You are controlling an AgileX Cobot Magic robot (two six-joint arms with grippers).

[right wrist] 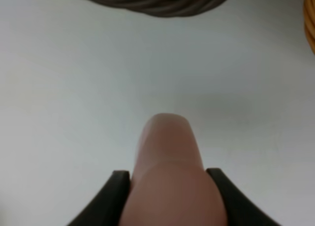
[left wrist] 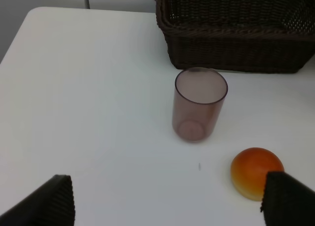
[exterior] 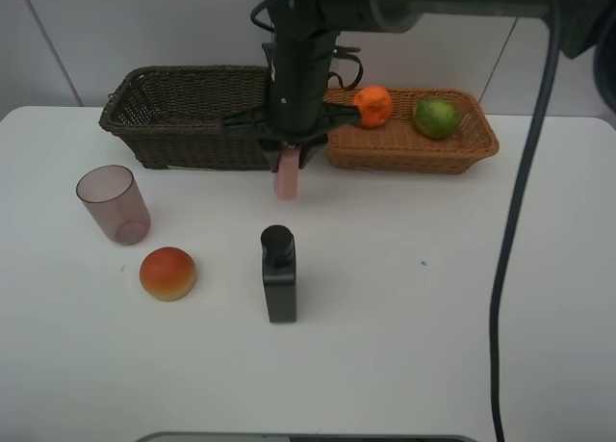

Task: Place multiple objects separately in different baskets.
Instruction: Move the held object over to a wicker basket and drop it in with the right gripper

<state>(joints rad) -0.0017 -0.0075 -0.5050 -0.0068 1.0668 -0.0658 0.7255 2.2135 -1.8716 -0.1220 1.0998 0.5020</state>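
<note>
Basically, right gripper [exterior: 287, 165] clamps the small pink bottle [exterior: 286, 184]; next probably lift it into the dark brown wicker basket [exterior: 183, 139] at 10 o'clock.

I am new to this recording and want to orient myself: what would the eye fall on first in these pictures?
First, the right pincer, shut on a small pink bottle, in front of the gap between the dark basket and the light basket. Next, the orange and the lime lying in the light basket. On the white table wait a purple cup, a red-orange fruit and a black bottle.
</note>
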